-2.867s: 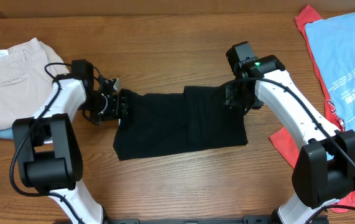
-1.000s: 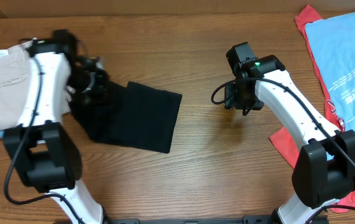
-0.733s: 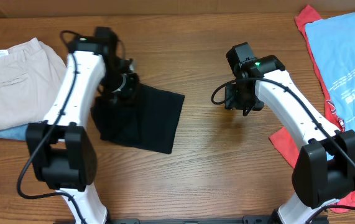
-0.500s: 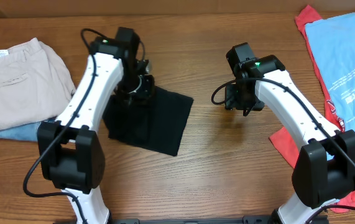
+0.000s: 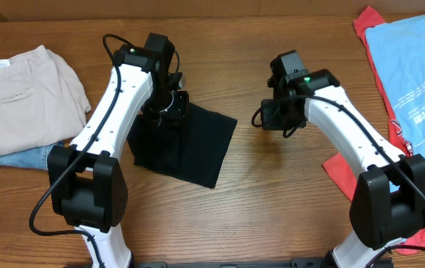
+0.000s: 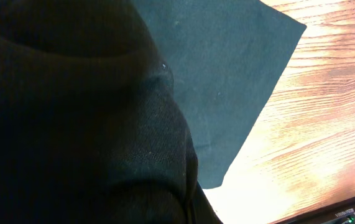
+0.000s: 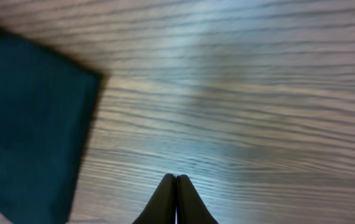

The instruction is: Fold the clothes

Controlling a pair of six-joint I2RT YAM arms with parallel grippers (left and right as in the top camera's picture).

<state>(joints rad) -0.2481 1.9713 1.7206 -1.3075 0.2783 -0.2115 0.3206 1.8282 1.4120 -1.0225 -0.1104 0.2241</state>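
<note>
The black T-shirt (image 5: 190, 145), one of the clothes, lies folded into a narrow panel left of the table's middle. My left gripper (image 5: 169, 106) is at its far edge, shut on a bunch of the cloth. In the left wrist view that bunched black cloth (image 6: 71, 124) hides the fingers, and the flat folded panel (image 6: 227, 74) spreads beyond it. My right gripper (image 5: 266, 117) hovers over bare wood to the right of the shirt. Its fingertips (image 7: 176, 182) are pressed together with nothing between them, and the shirt's corner (image 7: 28, 118) shows at the left.
Beige trousers (image 5: 18, 97) lie at the far left over a bit of light-blue cloth (image 5: 32, 158). A light-blue printed shirt (image 5: 413, 82) and a red shirt (image 5: 365, 179) are piled along the right edge. Bare wood lies between the black shirt and the right pile.
My left arm has carried the black T-shirt from the left side towards the table's middle. My right gripper has shut and shifted slightly left.
</note>
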